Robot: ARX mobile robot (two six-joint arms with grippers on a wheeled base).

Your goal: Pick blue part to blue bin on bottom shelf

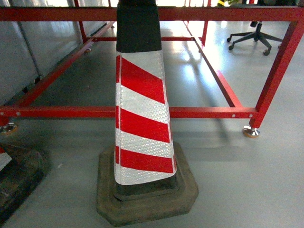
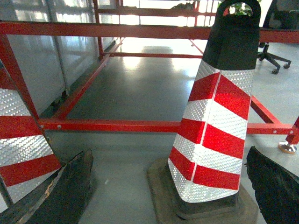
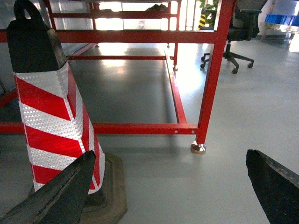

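A red steel frame [image 1: 190, 112] spans the grey floor [image 1: 247, 185]. A red-and-white striped cone [image 1: 142, 128] stands centre frame. Both the left end effector [image 2: 163, 196] and right end effector [image 3: 168, 196] are released, fingers spread. Blue bins on a shelf are visible.

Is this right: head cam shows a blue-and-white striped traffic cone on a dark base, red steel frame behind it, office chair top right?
Not quite. The traffic cone is red-and-white striped, not blue-and-white, as the head view shows. The rest holds: it stands on a dark base, with the red steel frame behind it and an office chair at top right.
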